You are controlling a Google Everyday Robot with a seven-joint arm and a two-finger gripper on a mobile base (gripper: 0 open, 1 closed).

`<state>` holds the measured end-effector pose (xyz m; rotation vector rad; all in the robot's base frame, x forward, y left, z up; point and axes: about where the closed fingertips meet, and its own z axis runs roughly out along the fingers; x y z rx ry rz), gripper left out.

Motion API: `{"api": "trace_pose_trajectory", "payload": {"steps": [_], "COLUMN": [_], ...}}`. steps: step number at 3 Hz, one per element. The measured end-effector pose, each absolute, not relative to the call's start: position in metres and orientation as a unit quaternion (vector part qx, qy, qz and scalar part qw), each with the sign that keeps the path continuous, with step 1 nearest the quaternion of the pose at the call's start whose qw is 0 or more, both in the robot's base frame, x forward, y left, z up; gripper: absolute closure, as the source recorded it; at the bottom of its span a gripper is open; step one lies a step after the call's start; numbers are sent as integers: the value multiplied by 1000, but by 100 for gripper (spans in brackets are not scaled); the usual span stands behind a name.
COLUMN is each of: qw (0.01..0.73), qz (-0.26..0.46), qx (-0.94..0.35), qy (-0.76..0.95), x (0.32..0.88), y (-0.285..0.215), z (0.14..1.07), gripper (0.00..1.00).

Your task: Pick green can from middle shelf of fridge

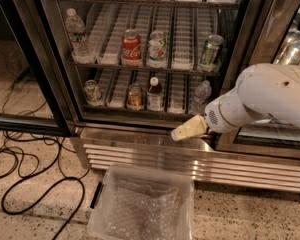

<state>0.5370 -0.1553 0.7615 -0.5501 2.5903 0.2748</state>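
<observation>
Camera view check: the slim dark green drink can with the silver top rim point(210, 51) is seen standing upright near the right end of the wire middle shelf with white ribbed lane trays point(182, 39) in the steel-framed glass-door fridge point(155, 156). The can is found between 12 and 1 o'clock, well apart, from the pale tapered gripper point(189, 129), which is parked low by the fridge's bottom sill. Whether that claw is released or clenched can't be told tbh.

A red Coca-Cola can point(131, 46) and a mostly white can point(157, 46) stand side by side. On the speckled floor point(30, 216) lie black cables point(75, 180), and a clear plastic bin point(150, 169) stands below the tool point(176, 134).
</observation>
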Motion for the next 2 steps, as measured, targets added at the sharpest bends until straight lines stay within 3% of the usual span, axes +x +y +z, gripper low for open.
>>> {"api": "trace_pose_trajectory", "payload": {"steps": [2], "qw": [297], "qz": [92], "qx": [-108], "qy": [944], "x": [592], "y": [-149], "z": [749], "gripper": [0]}}
